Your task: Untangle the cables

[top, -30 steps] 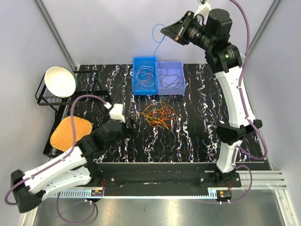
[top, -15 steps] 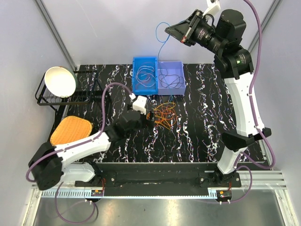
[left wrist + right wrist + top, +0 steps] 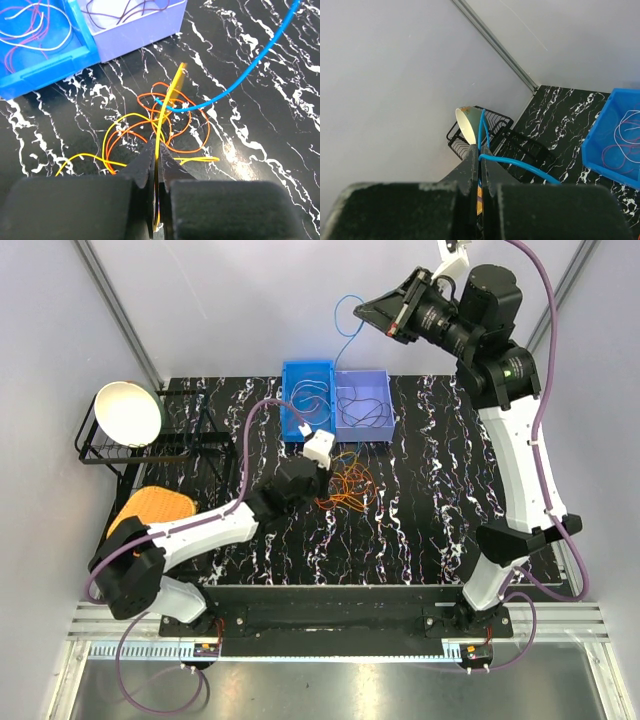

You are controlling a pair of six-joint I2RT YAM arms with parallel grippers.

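1. The left gripper (image 3: 157, 150) shows in the left wrist view as two large dark fingers that meet at the centre. From above, its body covers the near-left part of the cables (image 3: 350, 485), and single strands in the tangle are hard to tell apart.
2. The cables lie in a mostly orange heap around the middle of the table (image 3: 430, 520), just short of the blue bin (image 3: 307, 366) and the lavender bin (image 3: 362, 373) at the far edge. Each bin holds loose wires.
3. The left gripper's jaws are pressed together on a yellow cable (image 3: 172, 95) rising from the heap's near side.
4. The right gripper (image 3: 368, 312), high above the table's far edge, pinches a blue cable (image 3: 338, 340) that hangs down into the heap.
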